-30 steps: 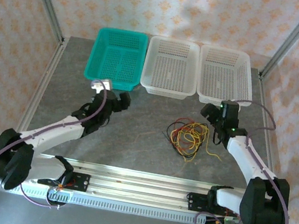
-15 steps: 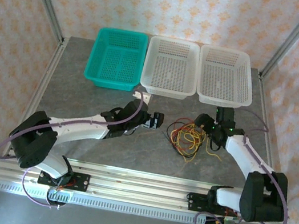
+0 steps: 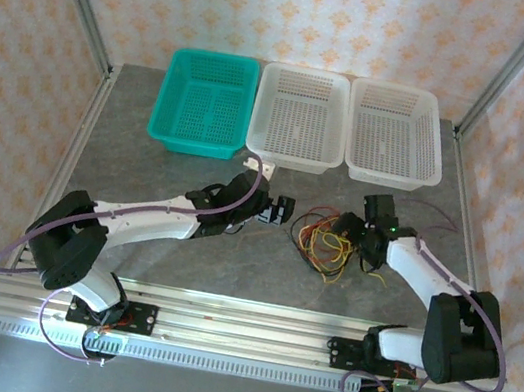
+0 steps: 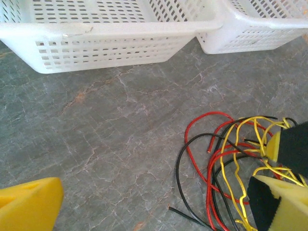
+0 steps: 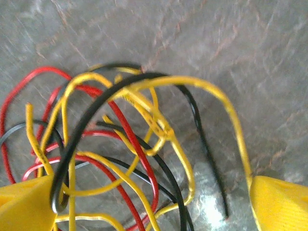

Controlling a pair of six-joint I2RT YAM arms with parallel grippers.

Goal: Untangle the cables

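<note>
Grey, stone-patterned table (image 3: 136, 159). Three perforated baskets stand side by side along its far edge: teal basket (image 3: 190, 145) at left, middle white basket (image 3: 289, 158), right white basket (image 3: 392, 175). Tangled red, yellow and black cables (image 3: 323, 239) lie right of centre, apart from the baskets.

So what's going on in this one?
Two robot arms are working on a tangle of yellow, red and black cables lying on the grey table. The right gripper is open, with its fingers either side of the tangle. The left gripper is open just beside the tangle. Nothing is gripped, and the cables are not yet untangled.
</note>
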